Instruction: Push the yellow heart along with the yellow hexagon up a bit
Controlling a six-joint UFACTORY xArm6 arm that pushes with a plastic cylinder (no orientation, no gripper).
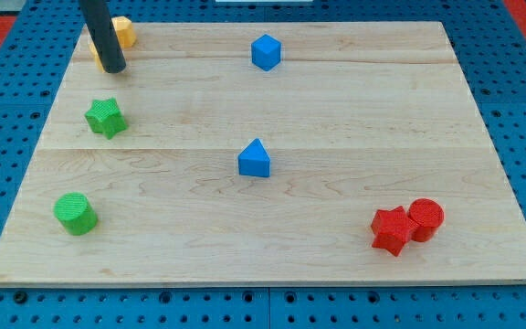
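Your view shows the wooden worktop (354,110) with the rod entering at about 11 o'clock. My tip (112,67) rests at the far left corner, touching a yellow block (122,32) partly hidden behind the rod; you cannot tell its shape, nor whether it is one block or two. No jaws are fitted, so no grasp applies. A green star (105,117) lies at 6 o'clock of my tip; a green cylinder (75,213) at 8 o'clock of centre. A blue cube (266,52) sits at 12 o'clock, a blue triangular block (255,159) at centre. A red star (391,229) touches a red cylinder (426,217) at 4 o'clock.
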